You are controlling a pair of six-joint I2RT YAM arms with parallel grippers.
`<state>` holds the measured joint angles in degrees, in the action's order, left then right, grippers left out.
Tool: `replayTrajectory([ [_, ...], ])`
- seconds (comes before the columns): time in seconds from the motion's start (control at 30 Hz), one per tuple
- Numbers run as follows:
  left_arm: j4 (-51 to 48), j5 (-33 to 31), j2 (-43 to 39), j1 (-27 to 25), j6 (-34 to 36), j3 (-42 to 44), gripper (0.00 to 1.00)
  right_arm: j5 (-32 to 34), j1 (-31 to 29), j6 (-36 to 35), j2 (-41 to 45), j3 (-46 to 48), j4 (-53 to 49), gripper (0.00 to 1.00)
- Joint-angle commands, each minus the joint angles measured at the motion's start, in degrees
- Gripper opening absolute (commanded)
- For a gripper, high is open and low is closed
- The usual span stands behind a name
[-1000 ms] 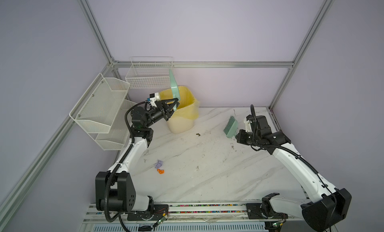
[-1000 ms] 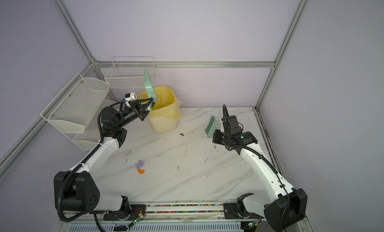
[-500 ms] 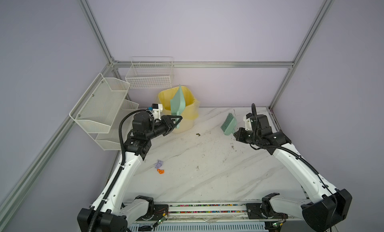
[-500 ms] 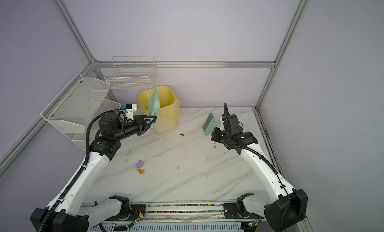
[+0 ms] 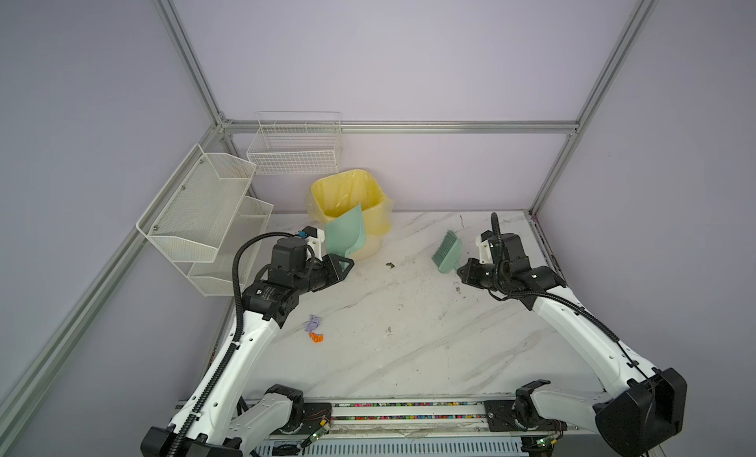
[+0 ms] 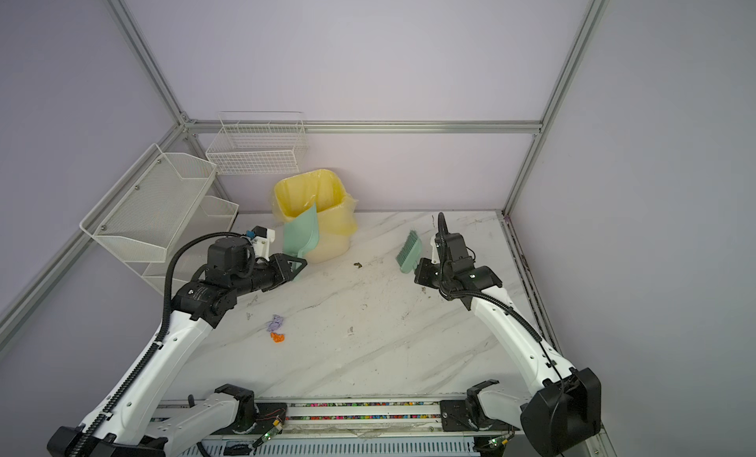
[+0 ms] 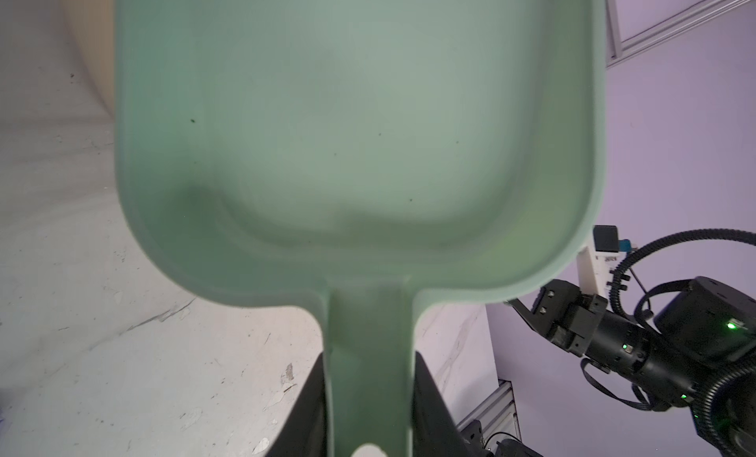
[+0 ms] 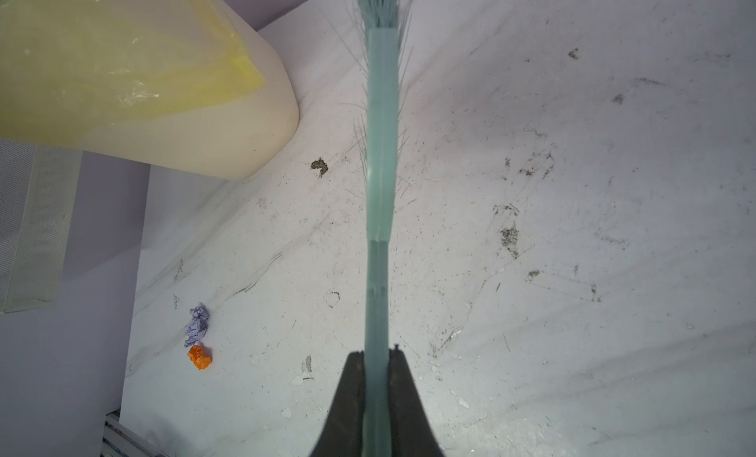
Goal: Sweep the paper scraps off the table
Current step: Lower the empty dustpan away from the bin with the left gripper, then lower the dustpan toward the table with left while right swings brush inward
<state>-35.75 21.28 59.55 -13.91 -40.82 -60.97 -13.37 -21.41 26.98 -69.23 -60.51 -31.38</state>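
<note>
Paper scraps (image 5: 313, 322), lavender and orange, lie together on the table (image 5: 409, 352), lower left of centre. Above them the left gripper (image 5: 343, 264) clamps the dustpan (image 5: 343, 236), its scoop bare green, in front of the yellow-lined bin (image 5: 378, 230). The right gripper (image 5: 461, 269) pinches the brush (image 5: 446, 250).

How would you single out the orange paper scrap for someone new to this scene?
Start at the yellow-lined bin at the back of the marble table. Frontward from it, beside the left arm, two small crumpled wads lie close together. The orange scrap is the bright one; the lavender scrap is pale.
</note>
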Motion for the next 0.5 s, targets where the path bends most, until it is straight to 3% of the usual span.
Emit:
replayTrajectory([
  [0.0, -1.69, -2.78, -0.22, -0.1, 2.82, 3.29, 0.15, -1.49, 0.15, 0.65, 2.06, 0.41, 2.02, 0.0],
  [0.17, -1.69, -6.08, -0.7, -0.07, 1.75, 6.53, 0.15, -5.0, 0.13, 3.78, 3.65, 1.61, 3.4, 0.0],
  [0.27, -1.82, -8.45, -0.76, -0.06, 1.96, 7.68, 0.15, -8.55, -0.7, 9.43, 6.02, 5.28, 8.47, 0.0],
  [0.37, -1.86, -9.6, 0.26, 0.07, 2.1, 7.89, 0.15, -12.14, -4.19, 15.15, 6.54, 8.98, 13.88, 0.0],
  [0.47, -1.78, -9.59, 2.22, 0.7, 2.15, 7.67, 0.15, -8.75, -10.86, 17.07, 5.42, 9.19, 15.32, 0.0],
])
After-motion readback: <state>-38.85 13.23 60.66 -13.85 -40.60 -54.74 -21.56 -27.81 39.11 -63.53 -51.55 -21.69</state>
